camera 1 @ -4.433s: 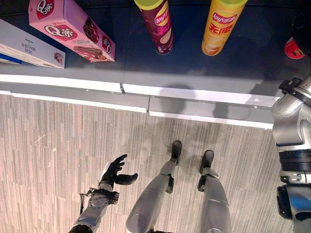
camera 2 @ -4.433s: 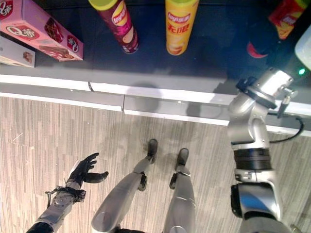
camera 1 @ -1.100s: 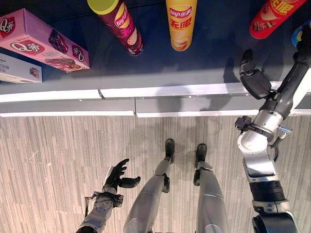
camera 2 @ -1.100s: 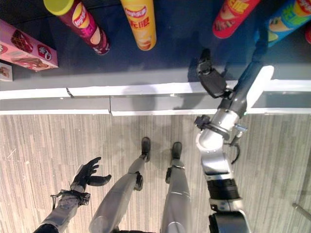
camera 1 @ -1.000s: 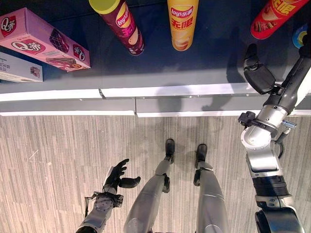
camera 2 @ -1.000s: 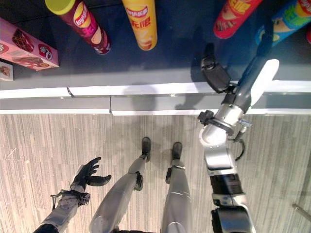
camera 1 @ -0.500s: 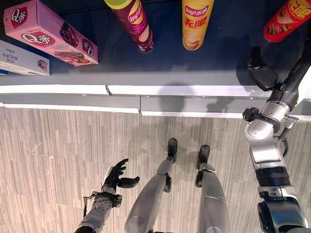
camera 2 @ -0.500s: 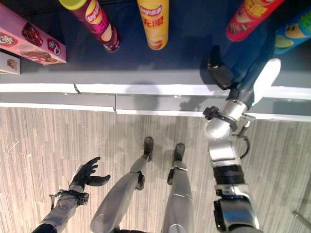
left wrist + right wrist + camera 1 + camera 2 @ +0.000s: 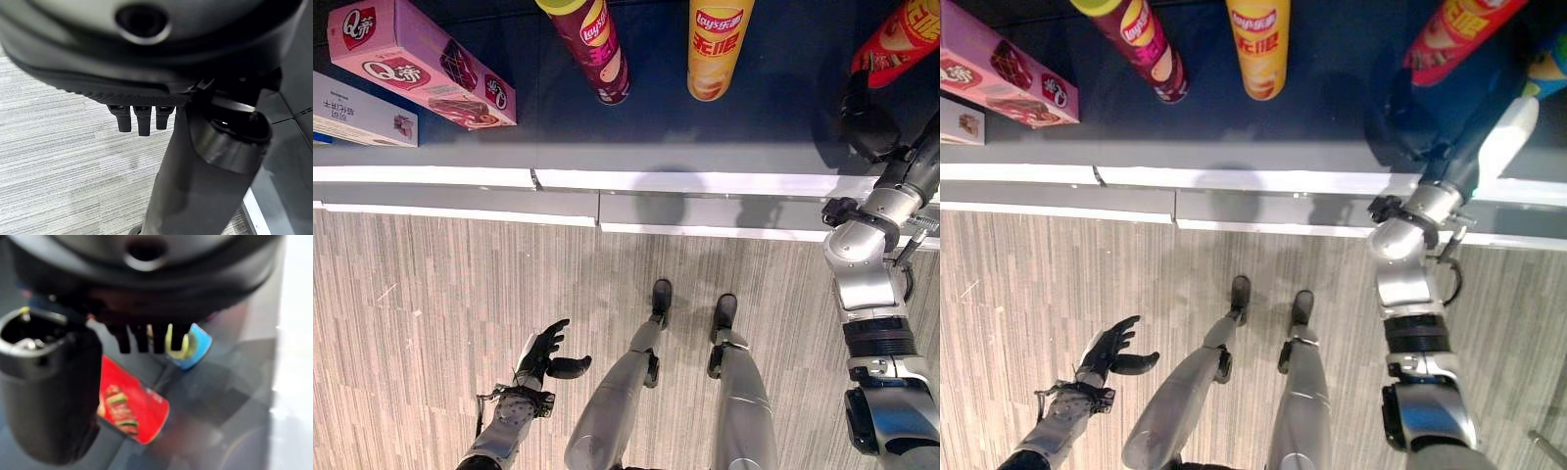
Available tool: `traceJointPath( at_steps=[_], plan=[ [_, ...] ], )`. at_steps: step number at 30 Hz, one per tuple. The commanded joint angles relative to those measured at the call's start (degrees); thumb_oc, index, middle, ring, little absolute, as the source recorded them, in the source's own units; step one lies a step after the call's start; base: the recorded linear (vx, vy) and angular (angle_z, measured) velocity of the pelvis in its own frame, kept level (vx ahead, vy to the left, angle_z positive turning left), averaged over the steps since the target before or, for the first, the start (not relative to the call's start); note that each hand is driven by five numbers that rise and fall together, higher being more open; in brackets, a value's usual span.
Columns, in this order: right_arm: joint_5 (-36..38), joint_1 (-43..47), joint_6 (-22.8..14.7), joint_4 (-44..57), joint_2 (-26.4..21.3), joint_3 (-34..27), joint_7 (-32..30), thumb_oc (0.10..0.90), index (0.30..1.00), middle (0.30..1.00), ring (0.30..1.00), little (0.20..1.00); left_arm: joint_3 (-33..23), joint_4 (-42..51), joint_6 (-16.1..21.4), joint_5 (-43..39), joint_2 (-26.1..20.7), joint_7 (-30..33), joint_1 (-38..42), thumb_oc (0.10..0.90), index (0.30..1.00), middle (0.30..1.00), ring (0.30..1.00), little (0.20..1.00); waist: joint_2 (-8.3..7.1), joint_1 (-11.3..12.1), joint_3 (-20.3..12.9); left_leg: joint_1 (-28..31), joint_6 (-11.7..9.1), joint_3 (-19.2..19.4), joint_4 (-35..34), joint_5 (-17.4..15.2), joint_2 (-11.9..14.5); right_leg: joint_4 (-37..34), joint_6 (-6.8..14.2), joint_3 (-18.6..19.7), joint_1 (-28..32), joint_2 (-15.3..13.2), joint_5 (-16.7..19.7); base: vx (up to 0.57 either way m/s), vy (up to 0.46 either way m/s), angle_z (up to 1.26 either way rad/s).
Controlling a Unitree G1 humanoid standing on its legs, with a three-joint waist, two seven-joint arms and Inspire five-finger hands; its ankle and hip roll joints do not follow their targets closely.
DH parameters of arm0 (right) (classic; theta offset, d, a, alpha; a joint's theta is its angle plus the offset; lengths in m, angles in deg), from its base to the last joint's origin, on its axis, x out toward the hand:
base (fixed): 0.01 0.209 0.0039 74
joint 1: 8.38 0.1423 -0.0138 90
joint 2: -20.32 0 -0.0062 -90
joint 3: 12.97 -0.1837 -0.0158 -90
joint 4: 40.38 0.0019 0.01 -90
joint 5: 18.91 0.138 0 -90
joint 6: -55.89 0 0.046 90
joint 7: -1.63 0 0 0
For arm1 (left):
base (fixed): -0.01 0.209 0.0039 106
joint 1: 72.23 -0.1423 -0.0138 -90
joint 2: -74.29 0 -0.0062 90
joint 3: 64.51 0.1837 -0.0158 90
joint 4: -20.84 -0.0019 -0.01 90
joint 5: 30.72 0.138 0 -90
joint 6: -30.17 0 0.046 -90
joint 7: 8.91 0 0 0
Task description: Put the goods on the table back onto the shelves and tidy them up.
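Note:
On the dark shelf (image 9: 705, 162) stand a maroon chip can (image 9: 592, 49), a yellow chip can (image 9: 717, 49) and a red chip can (image 9: 906, 39), with a blue can (image 9: 1547, 64) at the far right. A pink box (image 9: 421, 64) and a white box (image 9: 362, 117) lie at the left. My right hand (image 9: 869, 127) reaches over the shelf's front edge just below the red can, fingers straight and holding nothing. In the right wrist view the red can (image 9: 134, 406) and blue can (image 9: 193, 345) lie past the fingers. My left hand (image 9: 543, 352) hangs low over the floor, open and empty.
The shelf's white front lip (image 9: 460, 178) runs across the view with a joint near the middle. Striped grey carpet (image 9: 431, 313) covers the floor below. A wide gap of bare shelf lies between the yellow and red cans.
My right hand has reached further in over the shelf, closer to the red can. The camera has shifted a little. The left hand has stayed put.

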Motion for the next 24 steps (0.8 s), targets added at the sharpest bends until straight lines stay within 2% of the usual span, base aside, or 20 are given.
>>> traceJointPath(
  at_steps=[1,24],
  plan=[
    [0.58,5.93,-3.17,3.96,-7.52,-0.45,-2.68,0.800,0.900,0.900,0.900,0.900,-0.62,1.74,1.46,-1.82,-4.56,-0.04,-3.35,0.800,0.900,0.900,0.900,0.900,-0.78,-0.35,-0.10,1.06,-2.81,-0.69,8.53,-12.81,3.28,-18.57,6.30,-0.88,4.00,-6.44,17.09,0.00,0.000,0.00],
    [5.47,10.84,-4.86,-1.36,-11.02,5.13,2.61,0.800,0.900,0.900,0.900,0.900,-0.96,2.30,1.33,-2.78,-5.90,-1.36,-4.20,0.800,0.900,0.900,0.900,0.900,-0.85,0.81,-0.10,1.22,-3.09,-0.96,8.54,-12.73,3.66,-18.09,6.10,-1.06,4.20,-6.05,16.59,0.00,-0.001,0.01]
  ],
)
